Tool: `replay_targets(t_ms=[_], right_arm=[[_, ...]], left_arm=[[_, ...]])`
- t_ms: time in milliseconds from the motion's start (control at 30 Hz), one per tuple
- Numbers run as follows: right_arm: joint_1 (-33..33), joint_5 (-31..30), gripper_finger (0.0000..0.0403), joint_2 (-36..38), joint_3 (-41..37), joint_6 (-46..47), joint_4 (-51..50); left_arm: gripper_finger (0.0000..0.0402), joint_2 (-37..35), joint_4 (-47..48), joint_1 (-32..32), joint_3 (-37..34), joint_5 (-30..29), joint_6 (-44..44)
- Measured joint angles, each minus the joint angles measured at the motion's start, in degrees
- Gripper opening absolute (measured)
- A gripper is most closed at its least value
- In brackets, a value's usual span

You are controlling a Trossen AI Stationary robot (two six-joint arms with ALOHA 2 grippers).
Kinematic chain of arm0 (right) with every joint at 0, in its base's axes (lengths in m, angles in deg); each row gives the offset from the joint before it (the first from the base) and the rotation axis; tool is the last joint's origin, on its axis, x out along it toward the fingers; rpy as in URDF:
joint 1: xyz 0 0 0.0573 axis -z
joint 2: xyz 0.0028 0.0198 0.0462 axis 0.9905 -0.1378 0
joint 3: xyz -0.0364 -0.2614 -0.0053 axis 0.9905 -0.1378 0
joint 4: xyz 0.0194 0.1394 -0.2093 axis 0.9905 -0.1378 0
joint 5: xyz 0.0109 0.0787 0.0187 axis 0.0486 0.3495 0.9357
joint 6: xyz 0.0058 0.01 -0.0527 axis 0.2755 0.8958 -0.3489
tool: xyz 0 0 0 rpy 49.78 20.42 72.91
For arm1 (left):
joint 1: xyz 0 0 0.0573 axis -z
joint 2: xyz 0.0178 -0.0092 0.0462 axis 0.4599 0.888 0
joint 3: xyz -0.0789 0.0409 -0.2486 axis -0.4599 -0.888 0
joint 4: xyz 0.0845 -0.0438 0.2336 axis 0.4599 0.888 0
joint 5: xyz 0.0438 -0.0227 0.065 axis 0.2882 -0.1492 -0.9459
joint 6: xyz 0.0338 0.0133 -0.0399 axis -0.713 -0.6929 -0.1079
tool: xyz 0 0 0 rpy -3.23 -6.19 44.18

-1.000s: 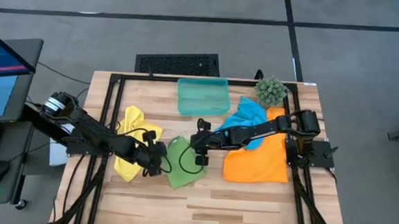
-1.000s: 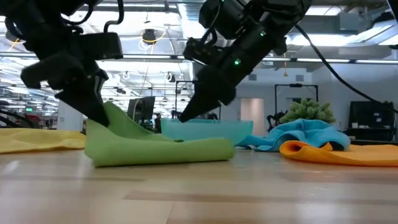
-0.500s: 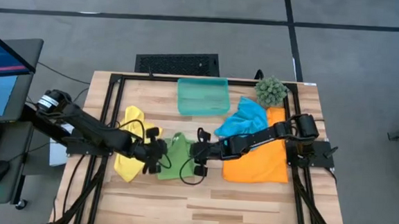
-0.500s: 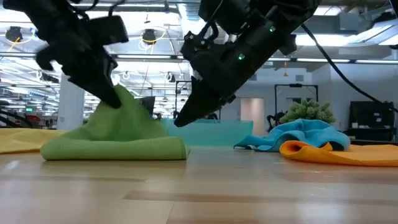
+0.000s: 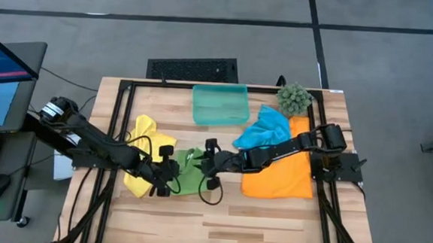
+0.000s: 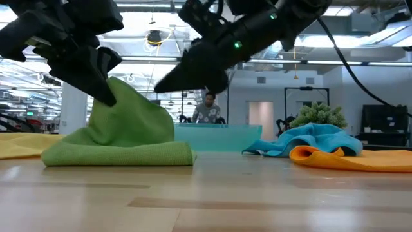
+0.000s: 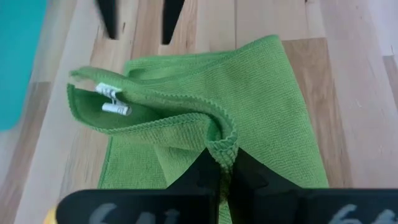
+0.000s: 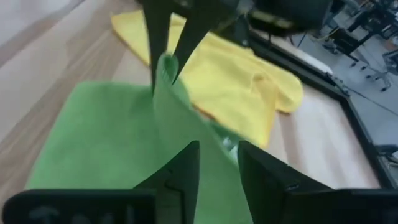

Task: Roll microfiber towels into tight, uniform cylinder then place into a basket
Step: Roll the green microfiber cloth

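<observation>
towels: four, namely yellow towel (image 5: 149, 132), green towel (image 5: 189, 174), blue towel (image 5: 269, 126), orange towel (image 5: 282, 177)
basket (image 5: 220, 105): one
plant ball (image 5: 294, 98): one
arms: two
person (image 6: 207, 108): one

Both arms matte black, jointed, black cables looped along links. Left arm (image 5: 87, 140) has silver-white cap upper left; right arm (image 6: 257, 26) shows green LED.

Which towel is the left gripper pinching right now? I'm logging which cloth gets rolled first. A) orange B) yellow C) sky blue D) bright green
D: the left gripper is shut on a raised fold of the bright green towel.
</observation>
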Motion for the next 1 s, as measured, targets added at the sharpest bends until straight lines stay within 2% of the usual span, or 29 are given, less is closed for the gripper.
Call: replay_targets(t_ms=[200,333,667,900,1000], right_arm=[[1.3,1.47,0.022,0.0,4.18,-1.68,-3.02],[2.42,11.57,0.0257,0.0,5.49,-5.51,-4.04],[6.48,24.26,0.026,0.0,5.89,-2.41,-3.88],[7.18,26.44,0.026,-1.27,5.76,-0.71,-4.84],[7.14,26.3,0.026,-2.74,6.2,-3.14,-4.24]], left_arm=[[0.0,0.0,-0.81,0.0,0.0,0.43,-1.09],[0.0,0.0,-2.43,0.0,-0.02,0.97,-2.58],[0.0,0.02,-3.02,0.0,-0.02,1.47,-3.07],[0.0,0.02,-2.83,-0.01,0.68,1.73,-3.36],[0.0,0.02,-3.03,0.0,1.72,2.8,-4.97]])
